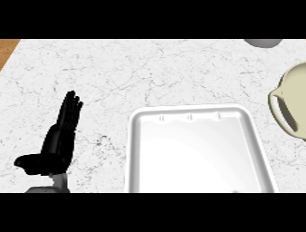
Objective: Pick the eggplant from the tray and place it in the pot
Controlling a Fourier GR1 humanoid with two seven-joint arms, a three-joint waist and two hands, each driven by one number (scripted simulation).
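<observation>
The white tray [199,152] sits on the marble table [116,72] with its long axis running away from the robot, and the eggplant shows nowhere, so its heading can't be told. The cream pot [303,104] stands just right of the tray (cut by the frame edge). The left hand [59,140] rests at left, fingers [70,108] straight and pointing away, holding nothing.

white tray [134,149], cream pot [303,104], black robot hand [60,136]
</observation>
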